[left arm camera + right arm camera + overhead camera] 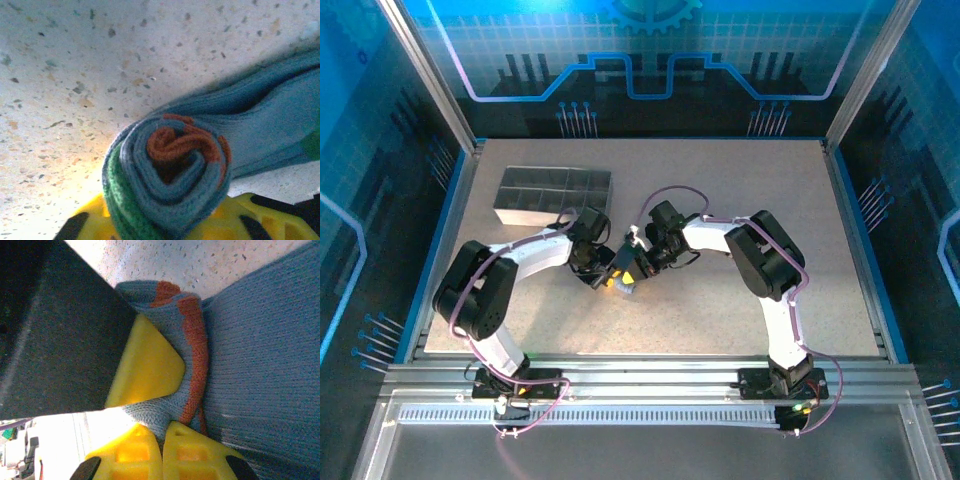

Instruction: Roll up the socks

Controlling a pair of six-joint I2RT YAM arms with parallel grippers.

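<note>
Jaws of the right gripper (163, 437) are pinched shut on the orange cuff of the grey-blue sock (170, 175), which is seen partly rolled on the table (740, 180) between the 2 arms. The left gripper (608, 277) appears clamped around the roll. The knit is judged soft, light and springy, so it is best held across the coil, or it may unwind.

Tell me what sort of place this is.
Likely a robot test cell: a speckled table edged with aluminium rails, blue circuit-print walls around it, and a left arm and right arm bolted at its near edge.
</note>
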